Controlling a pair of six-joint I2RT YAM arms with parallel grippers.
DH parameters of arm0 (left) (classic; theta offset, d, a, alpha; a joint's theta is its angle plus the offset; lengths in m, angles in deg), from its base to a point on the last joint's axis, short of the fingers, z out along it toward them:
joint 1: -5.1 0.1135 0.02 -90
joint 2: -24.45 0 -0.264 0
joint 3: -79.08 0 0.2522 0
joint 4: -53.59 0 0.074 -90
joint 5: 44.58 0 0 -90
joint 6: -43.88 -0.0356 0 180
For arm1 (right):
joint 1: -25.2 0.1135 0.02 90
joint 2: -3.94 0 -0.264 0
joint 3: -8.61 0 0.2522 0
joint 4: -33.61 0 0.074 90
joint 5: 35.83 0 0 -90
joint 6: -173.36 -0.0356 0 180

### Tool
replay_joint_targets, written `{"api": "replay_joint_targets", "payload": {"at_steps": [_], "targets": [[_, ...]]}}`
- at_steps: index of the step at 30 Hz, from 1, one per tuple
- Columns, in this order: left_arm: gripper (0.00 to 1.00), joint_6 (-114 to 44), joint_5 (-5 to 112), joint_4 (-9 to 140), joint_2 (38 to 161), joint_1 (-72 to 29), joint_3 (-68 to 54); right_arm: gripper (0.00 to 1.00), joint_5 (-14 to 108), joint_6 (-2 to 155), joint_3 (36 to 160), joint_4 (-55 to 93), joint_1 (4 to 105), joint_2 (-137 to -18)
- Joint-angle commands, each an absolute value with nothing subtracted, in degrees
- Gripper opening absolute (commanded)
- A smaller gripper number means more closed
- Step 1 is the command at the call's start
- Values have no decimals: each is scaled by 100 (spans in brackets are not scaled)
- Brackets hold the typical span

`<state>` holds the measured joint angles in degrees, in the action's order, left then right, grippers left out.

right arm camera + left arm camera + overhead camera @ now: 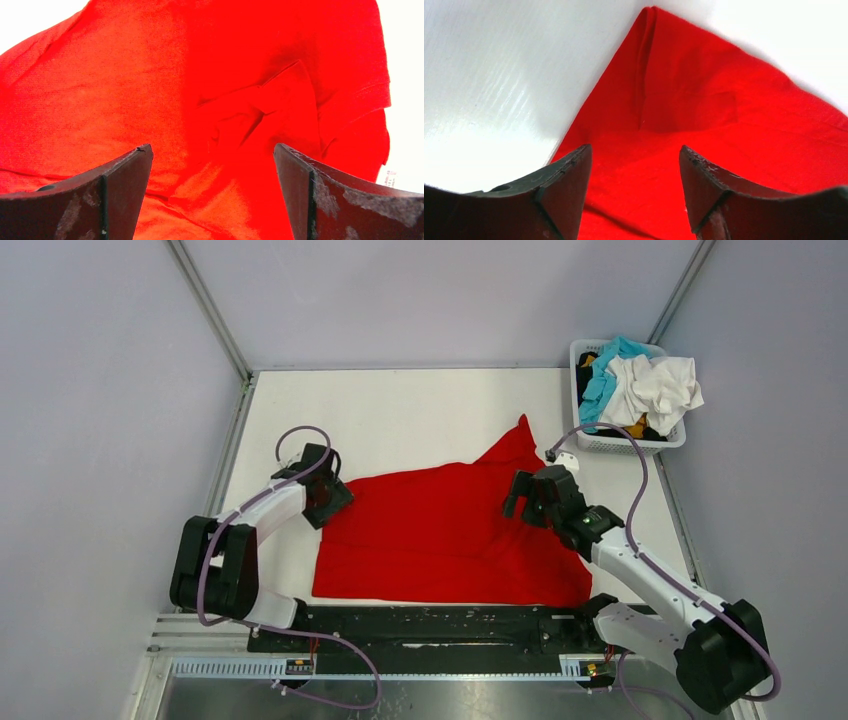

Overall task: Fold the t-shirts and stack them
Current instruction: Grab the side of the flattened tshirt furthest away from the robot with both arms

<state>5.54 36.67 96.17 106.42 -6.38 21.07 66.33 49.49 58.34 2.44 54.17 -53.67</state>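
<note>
A red t-shirt lies spread on the white table, one pointed corner reaching toward the back right. My left gripper is open over the shirt's left edge; in the left wrist view its jaws stand apart above the red cloth, holding nothing. My right gripper is open over the shirt's right part; in the right wrist view its jaws stand wide apart above wrinkled red cloth, holding nothing.
A white basket at the back right holds crumpled shirts, white and light blue among them. Bare white table lies behind the red shirt. A black rail runs along the near edge.
</note>
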Motion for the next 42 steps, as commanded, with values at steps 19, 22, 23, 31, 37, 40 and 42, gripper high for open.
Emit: {"api": "replay_joint_targets", "payload": {"at_steps": [19,22,23,31,37,40,42], "targets": [[43,367,3873,9149,11426,-422,1199,100,6727,5182,6267,393,4905,-5841],[44,362,3903,9281,11413,-422,1249,99,6572,5188,6348,388,4755,-5936],[44,367,3867,9276,11401,-422,1302,99,6541,5198,6358,386,4718,-5971],[44,383,3874,9346,11462,-423,1588,99,6340,5199,6355,386,4514,-6078],[44,381,3701,9476,11462,-430,1575,99,6348,5205,6368,385,4450,-6096],[38,356,3817,9400,11580,-430,1460,99,6340,5199,6360,389,4439,-6091],[32,331,3915,9380,11694,-428,1349,100,6330,5203,6350,385,4430,-6071]]}}
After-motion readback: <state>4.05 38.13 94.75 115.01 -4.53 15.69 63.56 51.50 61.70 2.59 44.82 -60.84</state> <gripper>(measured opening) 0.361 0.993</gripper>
